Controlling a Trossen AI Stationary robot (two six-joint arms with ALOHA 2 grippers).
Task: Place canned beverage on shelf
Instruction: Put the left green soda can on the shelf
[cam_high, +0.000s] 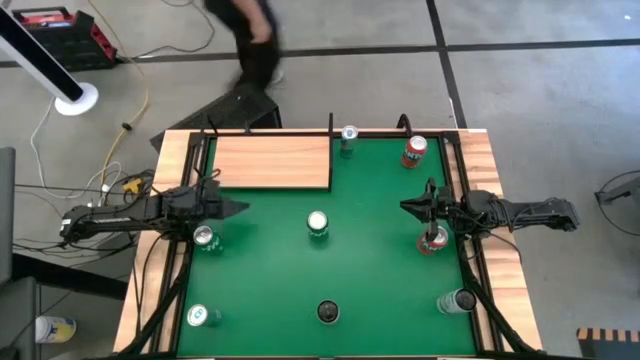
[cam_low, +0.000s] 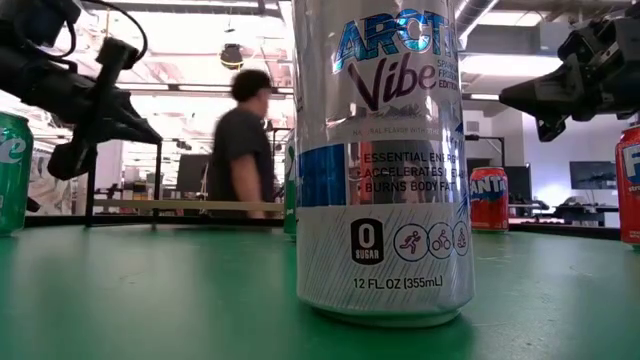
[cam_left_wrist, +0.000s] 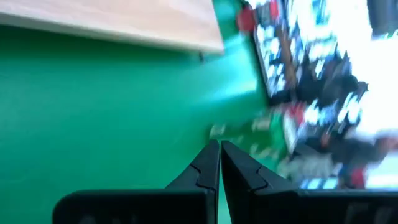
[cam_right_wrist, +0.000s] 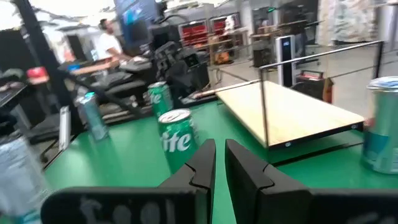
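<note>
We're pre-grasp: left tool (cam_high: 238, 207) closed, right tool (cam_high: 408, 207) slightly open, both empty. Shelf (cam_high: 272, 161) bare, far-left on the counter (cam_high: 380, 290). Next: open over the centre green can (cam_high: 317, 225).

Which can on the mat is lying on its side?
None; every can stands upright.

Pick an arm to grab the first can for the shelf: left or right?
Left, probably. The left hand hangs shut and empty right by the shelf, with a green can just beside it. The right hand is equally free, but the whole mat lies between it and the shelf.
</note>
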